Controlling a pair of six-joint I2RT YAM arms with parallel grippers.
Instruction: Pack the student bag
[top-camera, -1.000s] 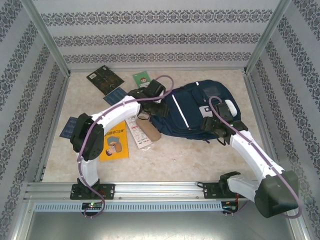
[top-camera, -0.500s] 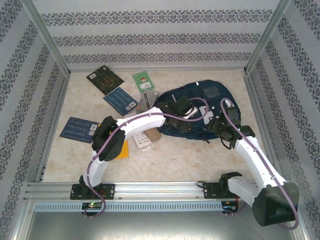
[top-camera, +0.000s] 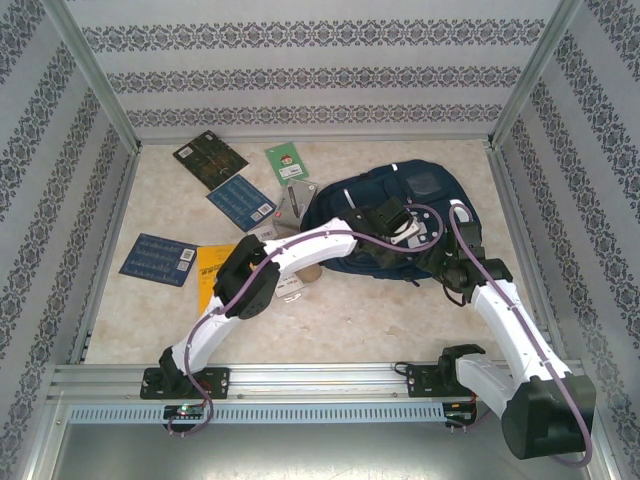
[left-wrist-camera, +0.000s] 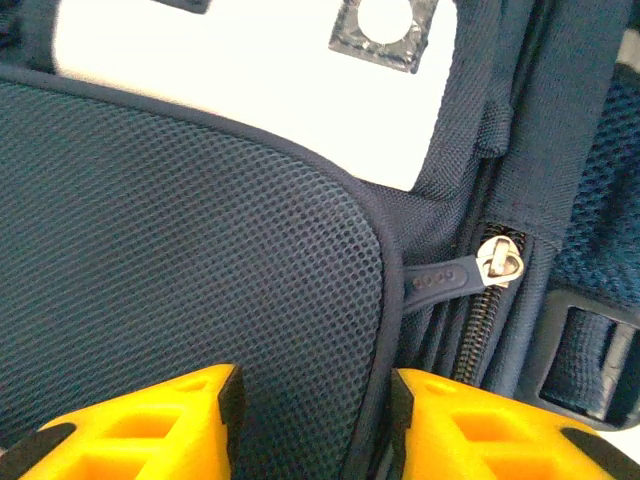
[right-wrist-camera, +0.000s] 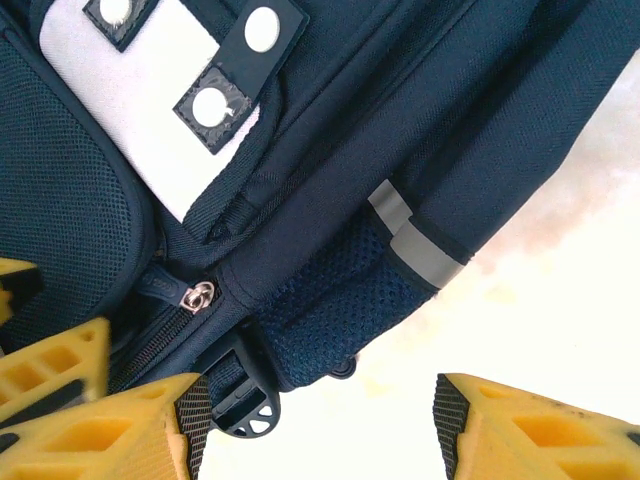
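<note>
Left end effector (left-wrist-camera: 315, 400) swung onto navy-blue fabric student bag (top-camera: 352, 196), open, empty | right end effector (right-wrist-camera: 315, 420) open, empty | unzipping likely next

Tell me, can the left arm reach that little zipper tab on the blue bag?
Probably yes. The left gripper hangs open right beside the zipper tab on the student bag, with nothing in between.

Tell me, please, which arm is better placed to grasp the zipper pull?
Left, probably: the zipper pull lies just ahead of the left fingers, but off to one side of the right fingers.
</note>
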